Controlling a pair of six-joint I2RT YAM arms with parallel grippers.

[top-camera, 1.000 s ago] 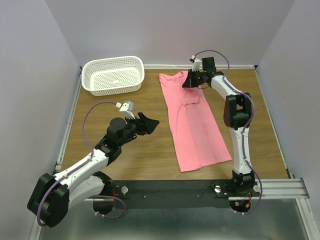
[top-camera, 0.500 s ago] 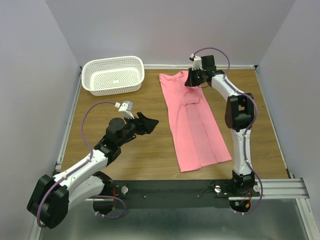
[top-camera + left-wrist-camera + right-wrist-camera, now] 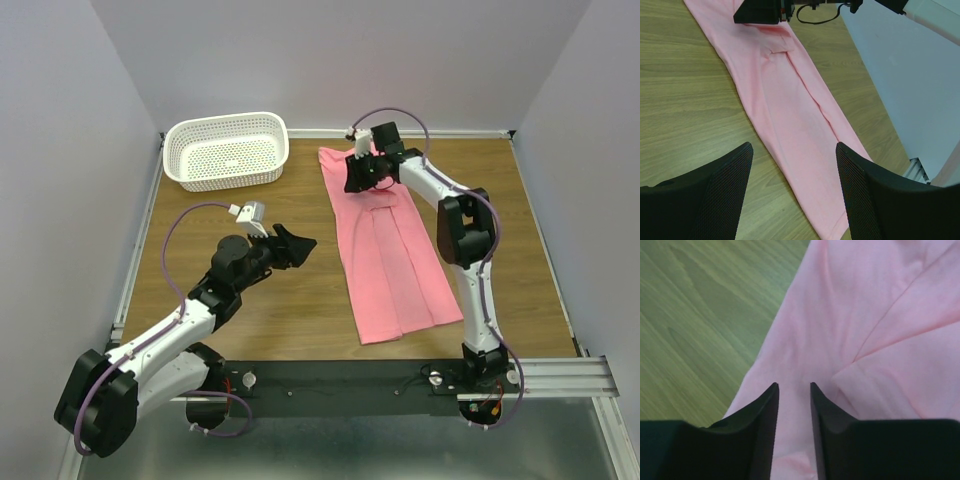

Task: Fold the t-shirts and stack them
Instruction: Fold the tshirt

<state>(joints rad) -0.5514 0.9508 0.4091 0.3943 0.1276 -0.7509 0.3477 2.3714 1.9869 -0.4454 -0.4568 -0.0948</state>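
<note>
**Salmon-pink t-shirt lying in a long folded strip, both grippers holding nothing**

The white perforated basket is sitting at the far left corner of the wooden table, its holed floor showing. The t-shirt is lying flat right of centre, apart from the basket. It is folded lengthwise, its hem nearest the arms and its layered top end farthest. The left gripper is hovering beside the strip's left edge with its fingers spread wide. The right gripper is hanging over the far end, its fingers leaving only a narrow gap, with cloth showing through unpinched.
</note>
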